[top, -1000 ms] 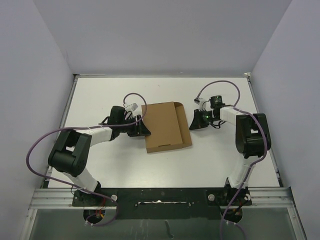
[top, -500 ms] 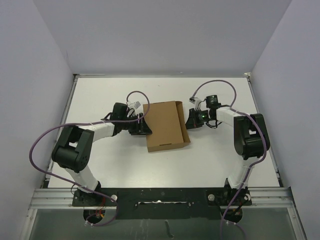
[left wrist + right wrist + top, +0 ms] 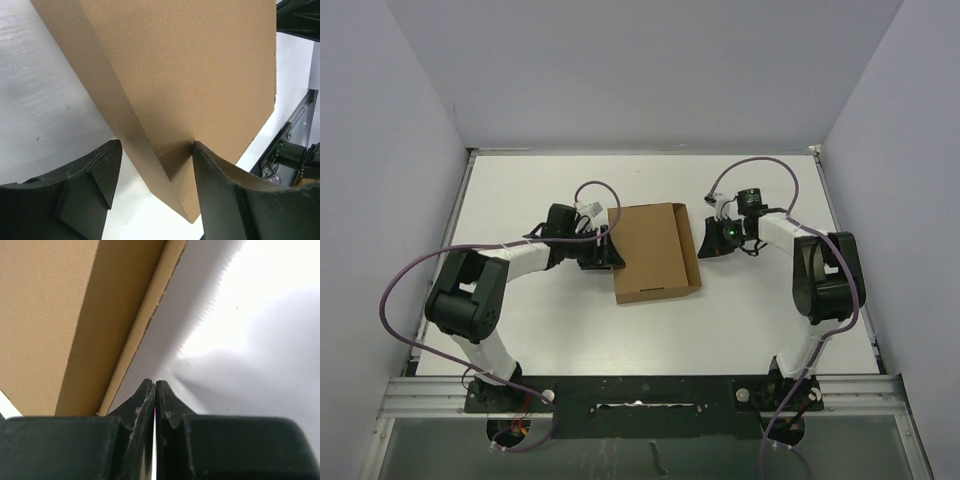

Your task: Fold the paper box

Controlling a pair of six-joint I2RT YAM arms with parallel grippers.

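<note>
The paper box (image 3: 653, 252) is a shallow brown carton lying flat at the table's middle, its lid down, with a narrow flap strip along its right edge (image 3: 687, 245). My left gripper (image 3: 608, 253) is open at the box's left edge. In the left wrist view (image 3: 156, 147) the box's near corner (image 3: 175, 165) sits between the fingers, and the right finger (image 3: 220, 185) touches the lid. My right gripper (image 3: 708, 243) is shut and empty, just right of the box. In the right wrist view (image 3: 155, 383) its tips lie low on the table beside the box's side (image 3: 125, 325).
The white table (image 3: 520, 320) has raised edges on the left, right and back, with pale walls around it. Purple cables (image 3: 750, 170) loop over both arms. A metal rail (image 3: 640, 390) runs along the near edge.
The right gripper pushed in toward the box's right edge, then drew back slightly. The left gripper shifted a little along the box's left edge. The box barely moved.
</note>
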